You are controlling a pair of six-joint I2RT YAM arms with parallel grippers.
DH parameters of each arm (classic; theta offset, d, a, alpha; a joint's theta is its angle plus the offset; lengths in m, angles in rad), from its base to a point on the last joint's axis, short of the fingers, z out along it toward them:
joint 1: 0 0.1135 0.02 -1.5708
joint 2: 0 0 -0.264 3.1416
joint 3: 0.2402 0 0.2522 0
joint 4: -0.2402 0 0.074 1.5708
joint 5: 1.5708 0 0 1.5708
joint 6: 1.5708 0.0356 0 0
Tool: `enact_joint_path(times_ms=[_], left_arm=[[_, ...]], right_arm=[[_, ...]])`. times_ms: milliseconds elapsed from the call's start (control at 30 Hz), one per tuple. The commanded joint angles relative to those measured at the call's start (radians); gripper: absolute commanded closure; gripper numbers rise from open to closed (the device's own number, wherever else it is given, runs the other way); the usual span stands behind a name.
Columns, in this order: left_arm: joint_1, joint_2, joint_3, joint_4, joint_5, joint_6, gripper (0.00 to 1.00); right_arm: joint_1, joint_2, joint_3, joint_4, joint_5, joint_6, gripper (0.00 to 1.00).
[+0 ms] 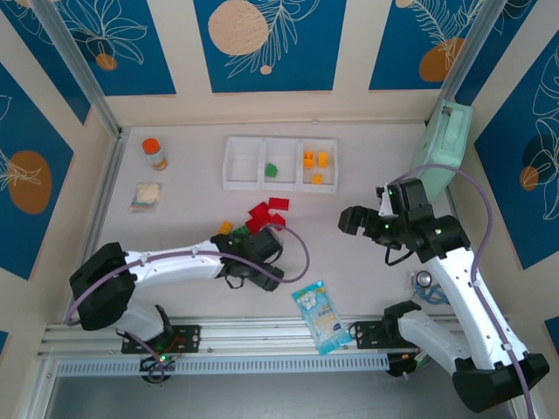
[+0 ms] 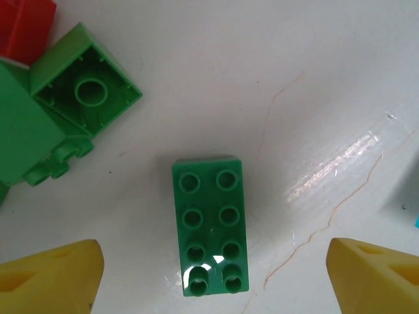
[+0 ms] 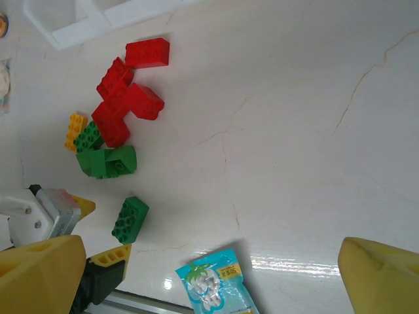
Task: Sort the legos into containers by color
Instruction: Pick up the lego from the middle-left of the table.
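Observation:
A green lego lies flat on the table, studs up, between the yellow fingers of my left gripper. The jaws are open and stand clear of it on both sides. More green legos and a red one lie just beyond. The top view shows my left gripper beside the pile of red legos, a yellow-orange lego and a green lego. The containers hold one green lego in the middle bin and yellow-orange legos in the right bin. My right gripper hangs open and empty above the table.
A blue-white snack packet lies near the front rail, below my right gripper. A jar with an orange lid and a small packet sit at the left. A mint-green case leans at the right wall.

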Motion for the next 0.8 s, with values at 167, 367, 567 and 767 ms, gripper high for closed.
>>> enact_joint_path(times_ms=[167, 367, 567, 767], left_arm=[[-0.005, 0.031, -0.029, -0.027, 0.057, -0.034, 0.25], [-0.007, 0.043, -0.042, -0.014, 0.033, -0.048, 0.25], [-0.005, 0.056, -0.028, 0.009, 0.038, -0.040, 0.27], [-0.005, 0.127, 0.005, -0.008, 0.047, -0.043, 0.35]], right_arm=[[-0.017, -0.022, -0.031, 0.005, -0.045, -0.008, 0.01], [-0.022, -0.020, -0.039, 0.014, -0.065, -0.006, 0.01], [-0.024, -0.012, -0.045, 0.020, -0.076, -0.007, 0.01], [-0.029, -0.029, -0.062, 0.031, -0.081, -0.010, 0.01]])
